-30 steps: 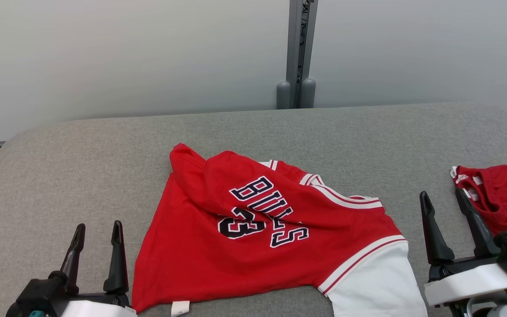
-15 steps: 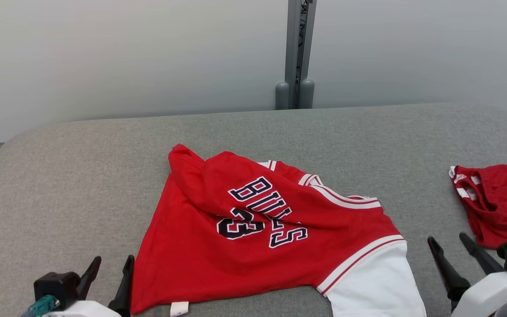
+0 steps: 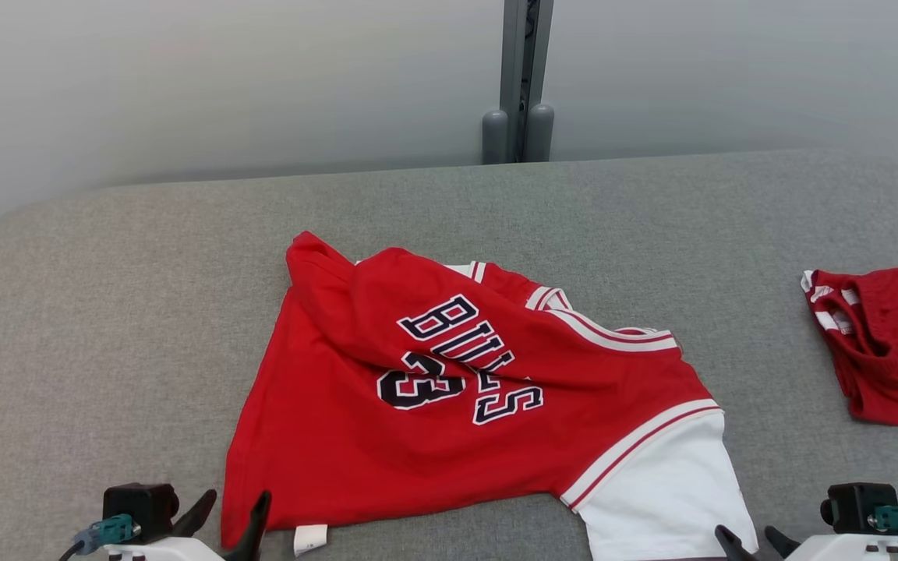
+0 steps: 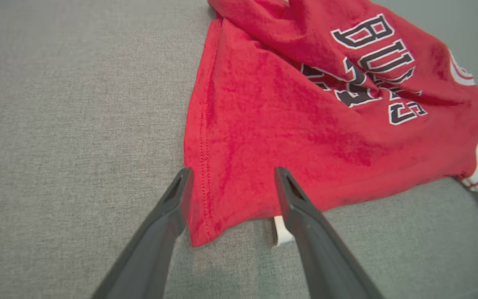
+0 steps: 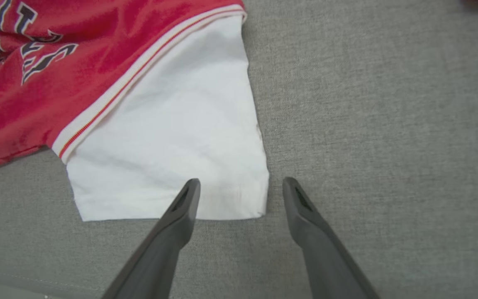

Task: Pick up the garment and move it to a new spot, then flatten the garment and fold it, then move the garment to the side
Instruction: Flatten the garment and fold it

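the garment (image 3: 449,389), a red jersey with dark lettering, lies rumpled near the middle of the grey worktop (image 3: 106,312), front part folded over itself; a second red garment (image 3: 885,343) sits well apart at my right; i judge the jersey light, soft and limp, likely a bit slick, so it will sag and slide unless taken at two points; the left pincer (image 4: 232,174) stands wide, its fingers straddling the near stitched corner beside a small white tag (image 4: 280,232); the right pincer (image 5: 241,185) is wide too, just at the end of the white sleeve (image 5: 172,137), holding nothing; those two edges look like the sensible places to pinch; from the stitched hem at my left and the sleeve at my right, i take the long axis to run left to right across the worktop, slightly slanted, hem pointing left, shoulders right; the collar is visible at the far edge, toward the right
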Robot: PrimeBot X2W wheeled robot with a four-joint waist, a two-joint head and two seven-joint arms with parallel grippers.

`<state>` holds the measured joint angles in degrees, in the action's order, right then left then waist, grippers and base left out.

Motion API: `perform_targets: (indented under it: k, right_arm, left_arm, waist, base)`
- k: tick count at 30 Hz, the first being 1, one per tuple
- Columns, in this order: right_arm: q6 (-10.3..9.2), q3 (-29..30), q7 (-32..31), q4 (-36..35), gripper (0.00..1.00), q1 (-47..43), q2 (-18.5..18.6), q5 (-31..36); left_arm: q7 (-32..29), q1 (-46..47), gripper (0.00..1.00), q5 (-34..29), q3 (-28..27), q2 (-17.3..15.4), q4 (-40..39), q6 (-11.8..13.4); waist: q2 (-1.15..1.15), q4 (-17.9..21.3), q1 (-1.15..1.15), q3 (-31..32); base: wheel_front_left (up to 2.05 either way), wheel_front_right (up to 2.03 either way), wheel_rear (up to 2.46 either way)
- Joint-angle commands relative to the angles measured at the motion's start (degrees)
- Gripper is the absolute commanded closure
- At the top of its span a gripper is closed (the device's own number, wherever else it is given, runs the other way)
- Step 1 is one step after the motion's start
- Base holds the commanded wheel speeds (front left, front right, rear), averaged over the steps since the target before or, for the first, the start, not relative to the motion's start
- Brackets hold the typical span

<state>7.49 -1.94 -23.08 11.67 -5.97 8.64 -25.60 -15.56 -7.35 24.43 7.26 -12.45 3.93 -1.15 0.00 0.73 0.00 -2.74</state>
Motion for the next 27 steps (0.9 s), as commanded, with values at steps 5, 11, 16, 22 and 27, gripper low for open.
perform_targets:
  k: [5,11,16,22,27]
  right_arm:
    - [0.01,-0.1,1.0,3.2,0.00,2.4,-0.5,0.2]
    - [0.01,-1.2,2.0,5.5,0.00,4.4,-1.0,0.1]
    - [0.01,-2.8,2.6,6.9,0.00,5.5,-1.2,-0.5]
    - [0.02,-4.3,3.1,8.0,0.00,5.9,-1.0,-1.3]
    - [0.07,-6.3,4.1,8.4,0.18,6.4,-0.9,-2.5]
  left_arm:
    - [-1.5,2.1,0.00,0.8,0.9,-0.6,2.8,-1.1]
    - [-2.0,4.7,0.00,1.3,1.7,-0.8,7.9,-2.2]
    - [-1.8,6.0,0.00,1.5,1.3,-0.8,12.8,-1.3]
    - [-3.7,6.1,0.00,3.8,2.6,-0.1,15.4,-3.4]
    - [-3.6,6.6,1.00,4.6,3.1,0.1,15.7,-4.0]
  waist:
    - [0.00,0.1,0.00,-1.0]
    - [0.00,0.0,0.00,-2.0]
    - [0.00,0.2,0.00,-2.6]
    - [0.00,0.2,0.00,-2.8]
    - [0.00,0.0,0.00,-2.6]
  base:
    - [0.00,0.00,0.00]
    - [0.00,0.00,0.00]
    - [0.00,0.00,0.00]
    - [0.00,0.00,0.00]
    - [0.00,0.00,0.00]
